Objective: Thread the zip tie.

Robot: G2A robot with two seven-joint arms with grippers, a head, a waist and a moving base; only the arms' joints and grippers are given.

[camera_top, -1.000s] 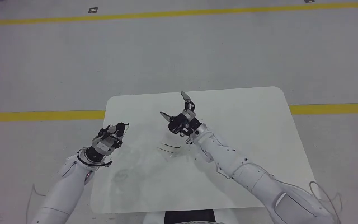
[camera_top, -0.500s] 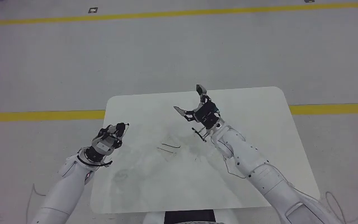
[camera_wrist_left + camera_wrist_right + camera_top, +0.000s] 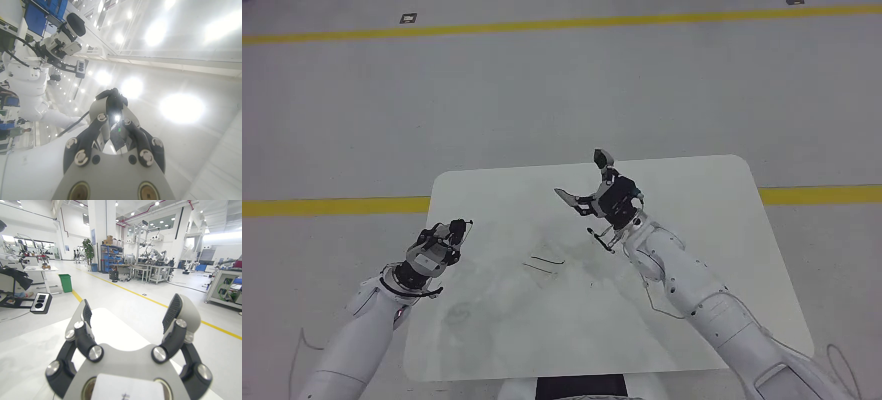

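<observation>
Right gripper (image 3: 582, 177) (image 3: 130, 306): jaws spread wide, holding nothing, clear of the tabletop (image 3: 712, 200). Left gripper (image 3: 454, 230) (image 3: 113, 94): jaws together, apparently pinching a thin dark strand (image 3: 119, 140). The zip tie (image 3: 544, 263), slim and dark, is held in the left gripper's jaws, above the tabletop.
</observation>
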